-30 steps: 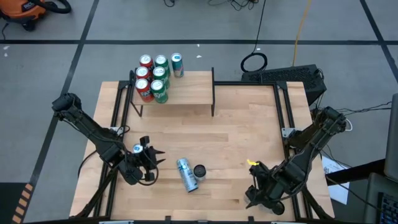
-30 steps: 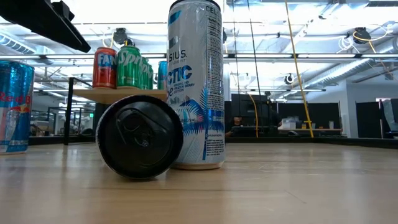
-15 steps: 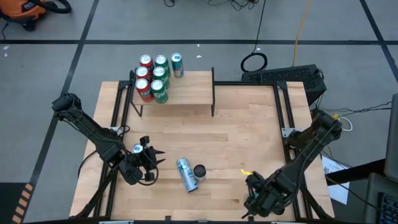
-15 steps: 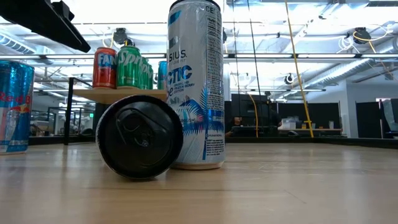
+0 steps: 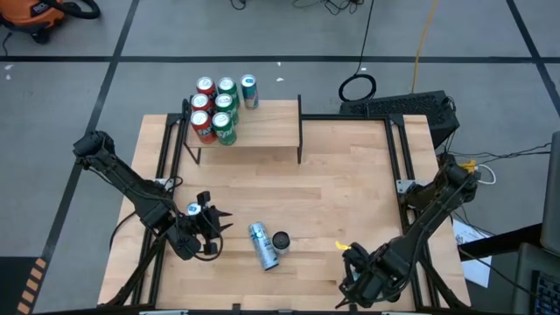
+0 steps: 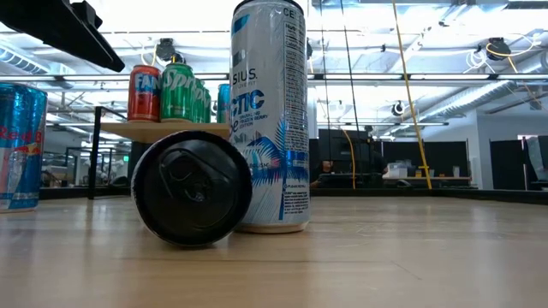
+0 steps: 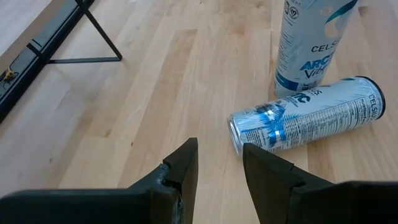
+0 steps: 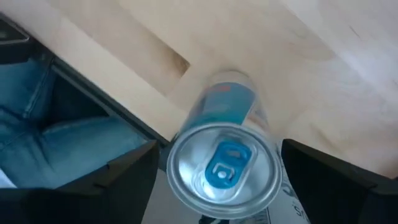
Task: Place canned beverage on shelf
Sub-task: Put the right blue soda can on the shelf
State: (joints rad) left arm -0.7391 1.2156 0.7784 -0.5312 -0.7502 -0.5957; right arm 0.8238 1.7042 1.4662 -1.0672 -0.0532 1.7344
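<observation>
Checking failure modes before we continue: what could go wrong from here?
1. The blue-tabbed can at the right gripper is by the edge of the table; a slip could drop it off.
2. The lying can beside the upright can could roll if an arm nudges it.

Robotics laboratory in an open-plan industrial hall: grey floor marked with dark tape lines (image 5: 105, 58), loose cables (image 5: 357, 86) at upper centre, exposed ceiling ducts (image 6: 445, 101), and distant workbenches (image 6: 402, 175) at right in the low view.
</observation>
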